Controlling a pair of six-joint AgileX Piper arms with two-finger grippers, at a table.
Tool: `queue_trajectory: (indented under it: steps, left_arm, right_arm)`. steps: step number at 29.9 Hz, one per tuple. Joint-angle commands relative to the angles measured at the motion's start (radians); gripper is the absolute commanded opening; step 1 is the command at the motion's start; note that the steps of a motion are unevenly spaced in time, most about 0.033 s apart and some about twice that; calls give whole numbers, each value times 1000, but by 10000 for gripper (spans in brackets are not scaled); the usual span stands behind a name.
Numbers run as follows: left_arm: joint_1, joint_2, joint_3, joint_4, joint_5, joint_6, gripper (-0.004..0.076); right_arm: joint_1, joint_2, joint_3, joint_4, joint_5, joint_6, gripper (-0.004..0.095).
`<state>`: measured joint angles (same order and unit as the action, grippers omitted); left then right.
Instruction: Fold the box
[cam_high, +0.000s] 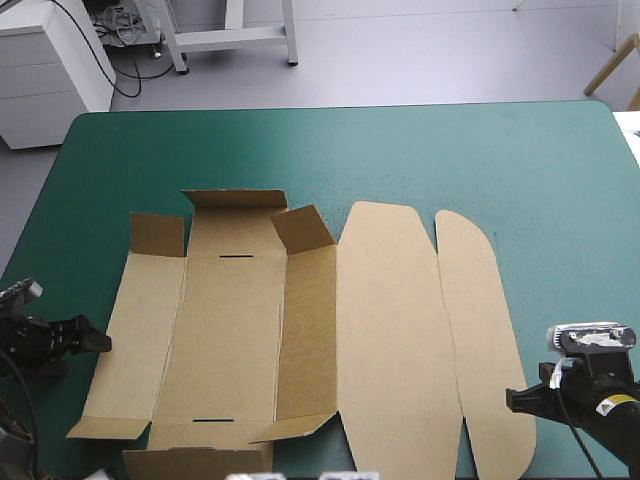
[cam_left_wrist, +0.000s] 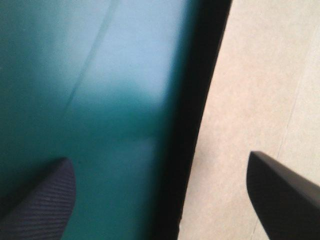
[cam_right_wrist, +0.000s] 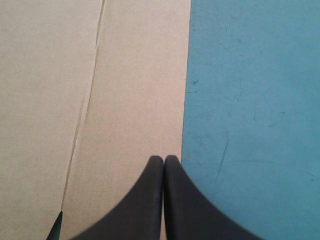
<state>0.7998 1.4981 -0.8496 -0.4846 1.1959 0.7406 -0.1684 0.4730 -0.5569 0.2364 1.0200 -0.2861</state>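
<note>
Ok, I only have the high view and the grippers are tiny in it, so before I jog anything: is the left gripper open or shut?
Observer: Open. In the left wrist view the left gripper has its fingers apart, one over the teal-green cover, the other over the box.
Operator: And the right one?
Observer: Shut. The right gripper has its fingers meeting in a pointed arch over the box's outer flap, just inside its edge by the cover.
</note>
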Motion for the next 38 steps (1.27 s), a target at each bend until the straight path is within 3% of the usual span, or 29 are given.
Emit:
queue_trajectory:
  steps: [1,10,18,28,38]
  left_arm:
    - [0,-14,-13,-54,106,33,650]
    - [-2,-13,106,-156,94,123,650]
    - [-62,-13,134,-113,106,73,646]
    - [-265,-13,134,-18,106,16,549]
    - [-281,-1,140,-125,106,12,523]
  right_arm:
    - [0,5,-22,13,-52,-3,-19]
    - [0,5,-22,13,-52,-3,-20]
    - [0,5,-22,13,-52,-3,-20]
    - [0,5,-22,13,-52,-3,-19]
    - [0,5,-22,13,-52,-3,-19]
